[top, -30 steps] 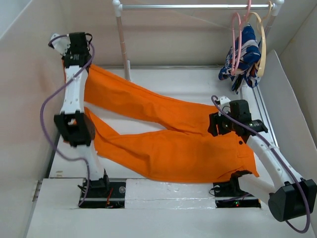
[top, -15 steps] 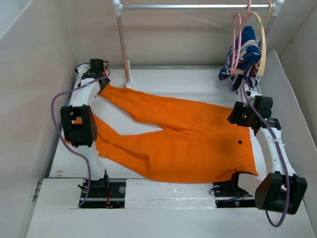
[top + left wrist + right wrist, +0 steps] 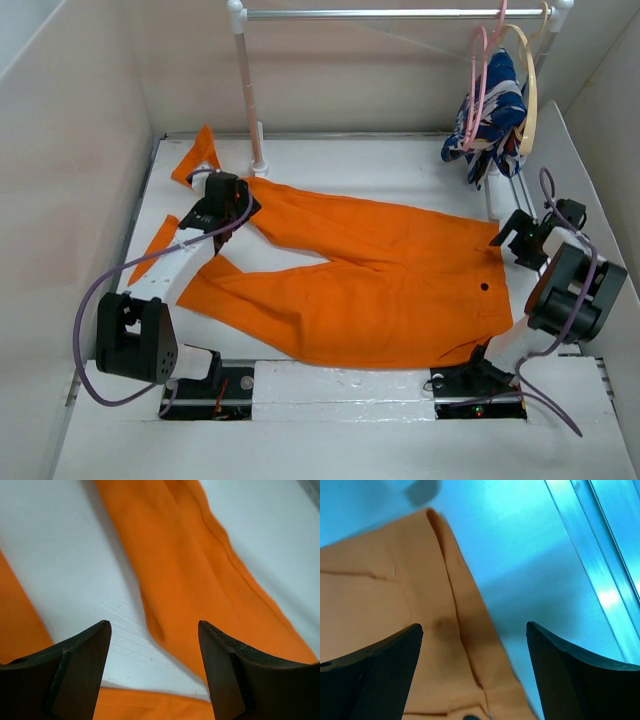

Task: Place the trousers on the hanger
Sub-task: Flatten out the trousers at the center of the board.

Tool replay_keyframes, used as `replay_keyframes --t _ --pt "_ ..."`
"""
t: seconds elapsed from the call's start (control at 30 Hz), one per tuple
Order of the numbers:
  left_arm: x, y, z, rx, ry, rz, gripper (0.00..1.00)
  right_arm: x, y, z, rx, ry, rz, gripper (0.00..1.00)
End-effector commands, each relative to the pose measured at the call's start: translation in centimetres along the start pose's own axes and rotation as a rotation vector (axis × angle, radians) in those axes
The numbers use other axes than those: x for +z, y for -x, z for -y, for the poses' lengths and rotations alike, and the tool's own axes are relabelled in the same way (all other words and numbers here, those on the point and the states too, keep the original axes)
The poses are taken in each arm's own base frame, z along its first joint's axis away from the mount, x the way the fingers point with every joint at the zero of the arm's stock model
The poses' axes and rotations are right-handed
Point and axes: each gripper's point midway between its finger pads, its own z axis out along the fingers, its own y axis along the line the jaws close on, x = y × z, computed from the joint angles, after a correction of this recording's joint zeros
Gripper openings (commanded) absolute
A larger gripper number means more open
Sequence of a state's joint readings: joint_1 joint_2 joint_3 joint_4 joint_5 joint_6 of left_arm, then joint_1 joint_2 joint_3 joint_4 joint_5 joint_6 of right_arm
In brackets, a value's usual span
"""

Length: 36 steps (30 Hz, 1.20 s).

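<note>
The trousers (image 3: 380, 285) are laid flat on the table (image 3: 400, 165), centre frame. The hanger (image 3: 472, 75) is hung on the rail (image 3: 380, 13), upper right. The left gripper (image 3: 155, 630) and right gripper (image 3: 475, 630) are spread wide, with nothing pinched.

Robotics laboratory test cell, seen from above the rig. A white tabletop (image 3: 400, 165) was boxed in by plain beige panels (image 3: 75, 150). The left arm (image 3: 175, 265) and the right arm (image 3: 565, 290), trailing purple cables (image 3: 88, 310), were bolted at its near edge. A bare metal rail (image 3: 400, 13) on white posts spanned the back.
</note>
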<state>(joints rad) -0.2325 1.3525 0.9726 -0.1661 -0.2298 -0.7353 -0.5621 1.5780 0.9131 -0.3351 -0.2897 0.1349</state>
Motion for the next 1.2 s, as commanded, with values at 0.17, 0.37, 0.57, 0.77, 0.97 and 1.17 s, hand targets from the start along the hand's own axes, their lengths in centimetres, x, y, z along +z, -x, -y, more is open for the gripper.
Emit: replay_keyframes --t 0.17,0.37,0.57,0.77,0.97,1.17 --pt "-1.8 -1.5 0.6 0.019 -0.122 -0.039 0.67 3.7 2.1 -1.5 -0.07 0.147 -0.061 0.83" --pt "-2.5 0.5 0.8 0.033 -0.104 0.025 0.66 4.8 0.1 -2.1 -0.029 0.185 -0.115 0.49" --pt "-3.2 4.0 1.2 0.07 -0.061 0.112 0.66 1.8 3.3 -2.8 -0.041 0.174 -0.012 0.0" --pt "-2.9 4.9 -0.1 0.063 -0.02 0.13 0.66 -1.5 7.4 -2.0 -0.037 0.086 0.114 0.0" --pt "-1.1 4.4 -1.7 0.084 0.07 0.111 0.68 -3.6 11.0 -0.6 -0.044 -0.008 0.214 0.0" --pt "2.9 4.8 -5.6 -0.017 0.213 0.033 0.68 -1.7 15.1 -0.4 -0.047 -0.113 0.179 0.44"
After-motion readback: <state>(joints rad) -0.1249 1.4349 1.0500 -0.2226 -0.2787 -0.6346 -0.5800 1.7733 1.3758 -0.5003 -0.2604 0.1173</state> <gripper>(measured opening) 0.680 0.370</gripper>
